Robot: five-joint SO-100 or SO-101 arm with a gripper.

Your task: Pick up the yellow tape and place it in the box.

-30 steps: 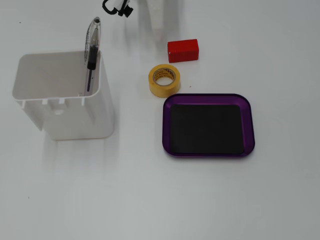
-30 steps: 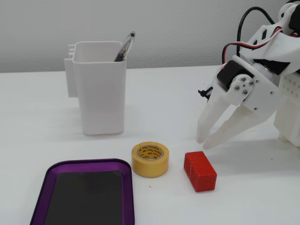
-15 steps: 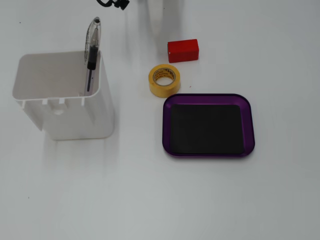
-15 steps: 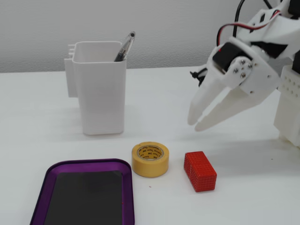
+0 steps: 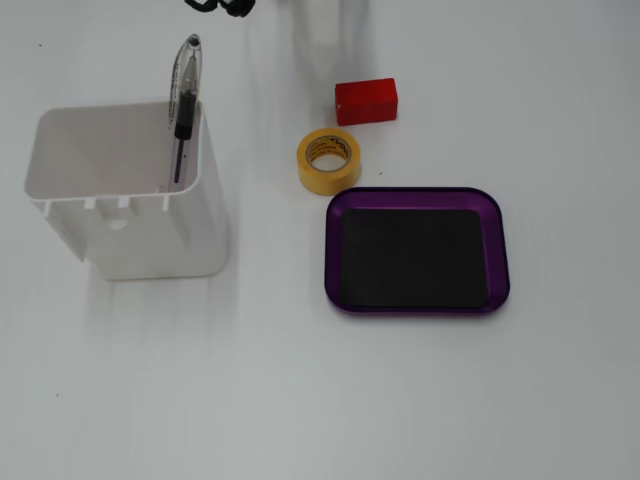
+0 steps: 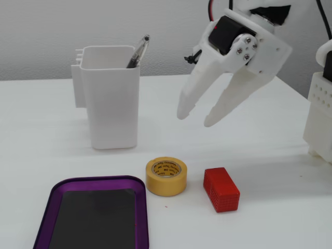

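Yellow tape waiting below the spread jaws

The gripper (image 6: 196, 115) hung open and empty; the tape (image 6: 166, 176) lay flat on the table, below the fingertips, just beside the box (image 6: 52, 194). It looked light, stiff, slightly slick: pinching across the outer wall seemed best.

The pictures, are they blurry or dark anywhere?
In the top-down fixed view, bright even light washes the white table and shadows are faint, so the pale arm at the top edge nearly vanishes. In the side fixed view, the gripper and yellow tape look sharp, with soft shadows.
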